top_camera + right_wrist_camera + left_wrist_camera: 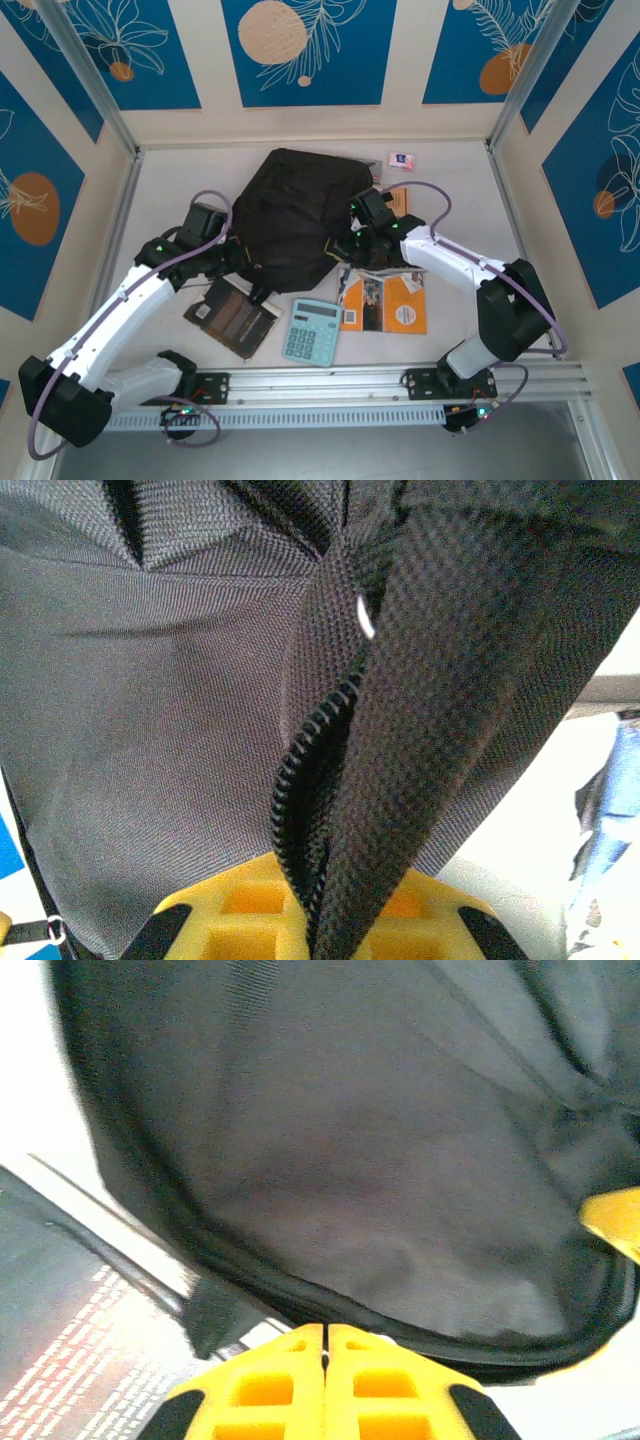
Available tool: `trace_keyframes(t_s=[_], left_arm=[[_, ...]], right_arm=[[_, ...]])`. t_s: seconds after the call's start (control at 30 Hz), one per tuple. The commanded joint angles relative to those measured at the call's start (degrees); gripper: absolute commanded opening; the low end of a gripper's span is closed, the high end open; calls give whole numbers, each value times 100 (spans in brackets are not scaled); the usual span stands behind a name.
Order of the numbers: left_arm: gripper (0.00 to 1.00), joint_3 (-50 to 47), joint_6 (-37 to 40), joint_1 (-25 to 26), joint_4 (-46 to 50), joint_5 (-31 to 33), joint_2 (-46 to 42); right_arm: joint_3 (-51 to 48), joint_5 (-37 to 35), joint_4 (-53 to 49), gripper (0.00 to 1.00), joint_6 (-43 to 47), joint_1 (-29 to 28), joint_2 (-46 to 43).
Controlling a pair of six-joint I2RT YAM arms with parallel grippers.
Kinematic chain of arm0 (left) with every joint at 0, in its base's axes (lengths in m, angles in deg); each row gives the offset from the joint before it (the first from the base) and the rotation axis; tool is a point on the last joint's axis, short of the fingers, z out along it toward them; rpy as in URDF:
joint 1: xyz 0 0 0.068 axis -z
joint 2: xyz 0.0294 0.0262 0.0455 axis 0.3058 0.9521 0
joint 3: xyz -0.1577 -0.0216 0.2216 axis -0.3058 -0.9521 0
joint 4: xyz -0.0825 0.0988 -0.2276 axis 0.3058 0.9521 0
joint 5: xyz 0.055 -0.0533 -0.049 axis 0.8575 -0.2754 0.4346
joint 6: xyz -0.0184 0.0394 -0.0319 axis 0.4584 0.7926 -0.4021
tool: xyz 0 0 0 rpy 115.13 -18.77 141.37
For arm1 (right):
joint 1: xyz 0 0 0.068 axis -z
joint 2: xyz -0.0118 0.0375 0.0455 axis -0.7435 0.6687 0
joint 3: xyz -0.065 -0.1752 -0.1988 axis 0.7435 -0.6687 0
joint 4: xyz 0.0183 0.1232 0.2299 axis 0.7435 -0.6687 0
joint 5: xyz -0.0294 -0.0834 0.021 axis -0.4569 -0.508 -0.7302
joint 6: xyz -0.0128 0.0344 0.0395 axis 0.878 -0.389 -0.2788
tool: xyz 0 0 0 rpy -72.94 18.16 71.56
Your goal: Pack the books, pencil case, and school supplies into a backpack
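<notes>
From above, the black backpack [290, 215] lies slumped on the pale table [450, 190], boxed in by cream walls with blue leaf-printed panels [300, 50] and a metal rail [330, 380] along the near edge. The left gripper [238, 262] sits against the bag's near left edge, and the right gripper [345, 245] against its near right side. Just in front of the left gripper lies a dark book [232, 317]. The teal calculator [311, 331] rests between the two arms, nearer the rail, and the orange books [385, 300] spread out beneath the right forearm. A small pink, white and blue block [401, 160] sits well beyond the right gripper, near the far wall. On the left wrist camera, the left gripper [325, 1345] has its yellow fingers pressed flat together, the backpack's [380, 1160] piped rim just past their tips and the dark book [60, 1360] off to the left on the white surface. On the right wrist camera, the right gripper [320, 920] is clamped on the backpack [150, 730], a woven strap [430, 730] and zip running down between its fingers.
</notes>
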Motion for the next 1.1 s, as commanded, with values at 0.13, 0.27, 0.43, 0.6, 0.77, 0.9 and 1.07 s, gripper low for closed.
trace_keyframes(t_s=[0.13, 0.27, 0.43, 0.6, 0.77, 0.9, 1.07], left_arm=[[0, -65, 372, -467, 47, 321, -74], [0, -24, 450, -478, -79, 86, -50], [0, -59, 609, -380, -226, -630, 73], [0, -68, 673, 57, -260, -799, 38], [0, 59, 562, 514, -392, -878, 185], [0, 266, 408, 579, -591, -966, 459], [0, 711, 315, 614, -762, -1030, 937]], right_arm=[[38, -480, -515, 0, 768, 514, -39], [538, -616, -875, 4, 1203, 586, 261], [1267, -196, -957, 12, 1639, 657, 875], [2412, -99, -1350, 14, 2083, 664, 1670], [3338, -419, -1779, 24, 2241, 638, 2266], [3642, -1163, -2278, 53, 2052, 589, 2206], [3491, -2206, -2879, 62, 1373, 441, 1589]])
